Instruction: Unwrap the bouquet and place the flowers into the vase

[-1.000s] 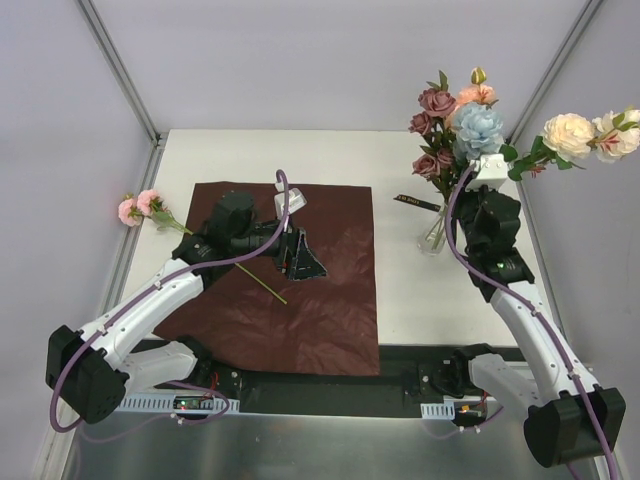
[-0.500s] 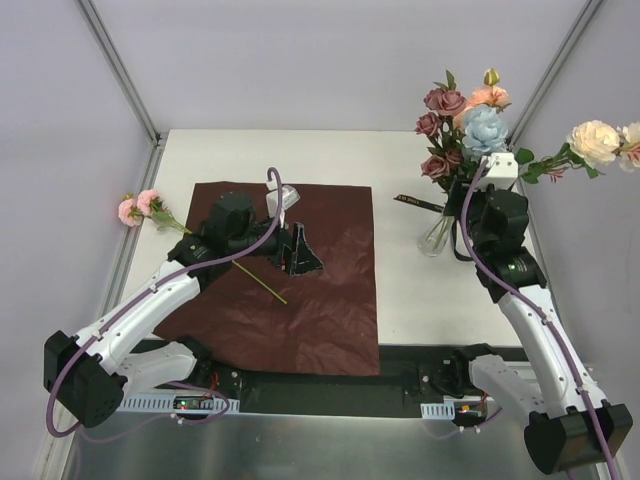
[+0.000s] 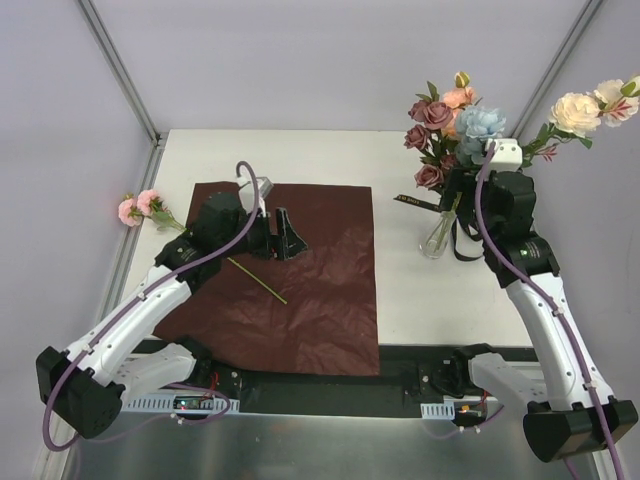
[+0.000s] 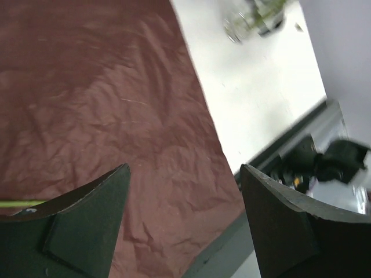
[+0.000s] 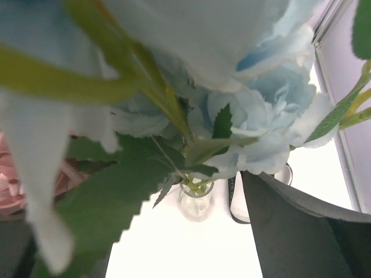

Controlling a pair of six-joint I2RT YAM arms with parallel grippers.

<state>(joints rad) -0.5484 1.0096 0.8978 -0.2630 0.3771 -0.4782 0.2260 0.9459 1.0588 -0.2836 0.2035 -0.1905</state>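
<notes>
L claw wide, empty, over paper; R claw spread by vase nr counter right edge, flowers in; pink flower at left edge, prob. light, stiff: grip mid-stem.

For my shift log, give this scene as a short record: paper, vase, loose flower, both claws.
wrapping paper: dark red, spread flat on the table
vase: right of the paper, holding mauve, peach and blue flowers
pink flower: stem on the paper's left part, blooms off its edge
left claw: open, empty, over the paper
right claw: open, amid the flowers above the vase
</notes>
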